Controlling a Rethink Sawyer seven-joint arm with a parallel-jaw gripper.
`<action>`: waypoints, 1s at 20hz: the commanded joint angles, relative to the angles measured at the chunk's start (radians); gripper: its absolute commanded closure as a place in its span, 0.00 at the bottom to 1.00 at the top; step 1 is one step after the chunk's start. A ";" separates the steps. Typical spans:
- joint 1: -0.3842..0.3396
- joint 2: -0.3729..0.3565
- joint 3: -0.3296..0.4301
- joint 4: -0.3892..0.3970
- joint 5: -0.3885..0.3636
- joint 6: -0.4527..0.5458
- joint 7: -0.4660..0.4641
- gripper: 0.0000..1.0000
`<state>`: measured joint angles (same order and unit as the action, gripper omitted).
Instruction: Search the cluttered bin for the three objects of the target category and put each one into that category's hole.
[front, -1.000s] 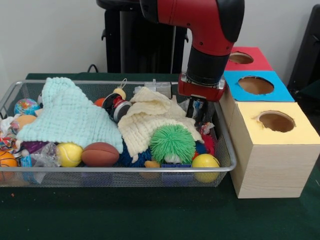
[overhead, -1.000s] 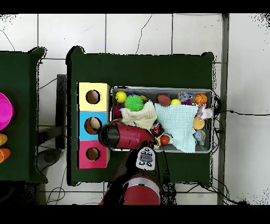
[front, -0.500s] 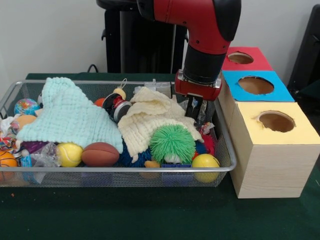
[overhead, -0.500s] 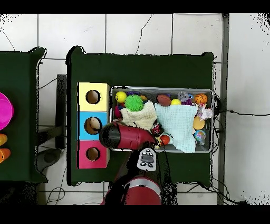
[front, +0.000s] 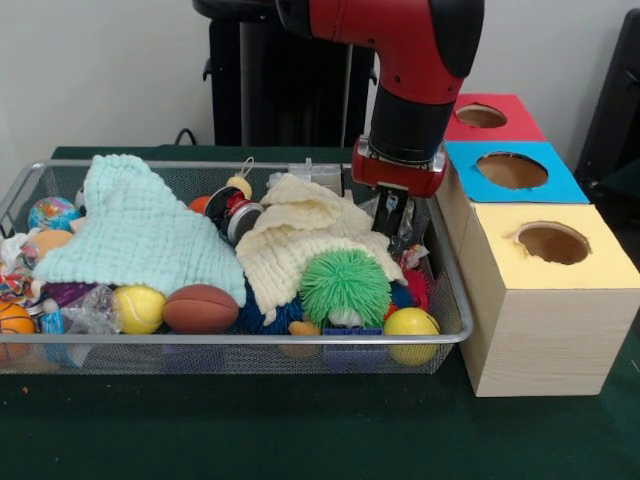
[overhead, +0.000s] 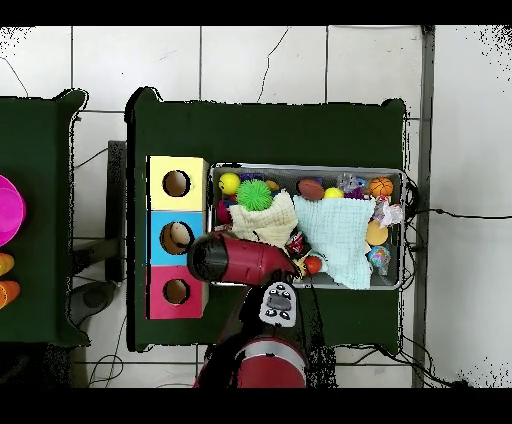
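The cluttered bin (front: 250, 339) is a wide silver wire basket full of toys and cloths; it also shows in the overhead view (overhead: 305, 168). My gripper (front: 396, 222) hangs inside the bin's right end, just above the clutter beside a cream cloth (front: 300, 245). In the overhead view the red arm (overhead: 235, 258) hides the gripper. Three boxes with round holes stand to the right of the bin: yellow (front: 560, 290), blue (front: 470, 165) and red (front: 512, 125).
In the bin lie a mint cloth (front: 140, 235), a green spiky ball (front: 345, 285), a yellow ball (front: 411, 322), a yellow tennis ball (front: 138, 308), a brown football (front: 200, 308) and an orange basketball (front: 12, 320). The robot's black pedestal (front: 280, 90) stands behind.
My gripper has lifted slightly and shifted a little sideways at the bin's right end. Nothing in the bin has visibly moved.
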<state>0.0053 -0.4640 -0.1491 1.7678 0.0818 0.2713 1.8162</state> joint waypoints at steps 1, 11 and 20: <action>0.011 0.014 0.078 0.127 -0.053 -0.045 0.126 1.00; 0.105 -0.073 -0.055 0.171 -0.049 -0.072 0.170 1.00; 0.041 -0.107 0.040 0.183 0.003 -0.018 0.151 1.00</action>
<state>0.0814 -0.5588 -0.2002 1.9061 0.0604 0.1667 1.8162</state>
